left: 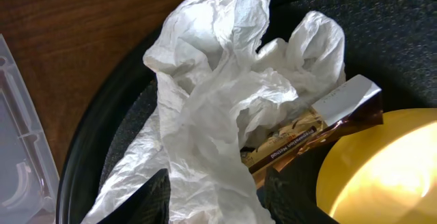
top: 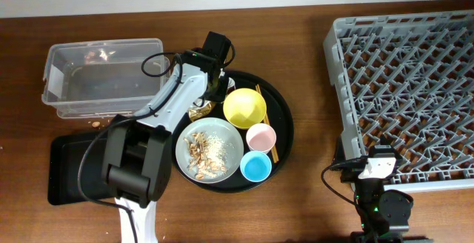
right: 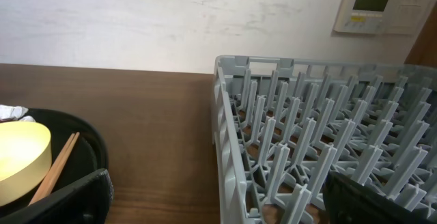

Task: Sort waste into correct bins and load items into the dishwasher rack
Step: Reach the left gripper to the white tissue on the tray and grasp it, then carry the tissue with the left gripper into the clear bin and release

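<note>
The crumpled white-and-silver wrapper (left: 225, 94) lies at the upper left of the big round black tray (top: 285, 128). My left gripper (left: 217, 200) has its fingers narrowed on either side of it, pressing the paper. In the overhead view the left gripper (top: 209, 91) covers most of the wrapper (top: 198, 112). The yellow bowl (top: 244, 107), pink cup (top: 261, 136), light-blue cup (top: 255, 166) and grey plate (top: 222, 135) with tan food scraps (top: 200, 154) sit on the round tray. My right gripper (right: 218, 200) is open and empty at the dishwasher rack's (top: 407, 80) front left corner.
The clear tub (top: 104, 80) stands at the far left with a few scraps inside. The flat black tray (top: 70, 169) lies in front of it. Chopsticks (top: 266, 121) lie beside the bowl. A few crumbs (top: 96, 122) lie on the table.
</note>
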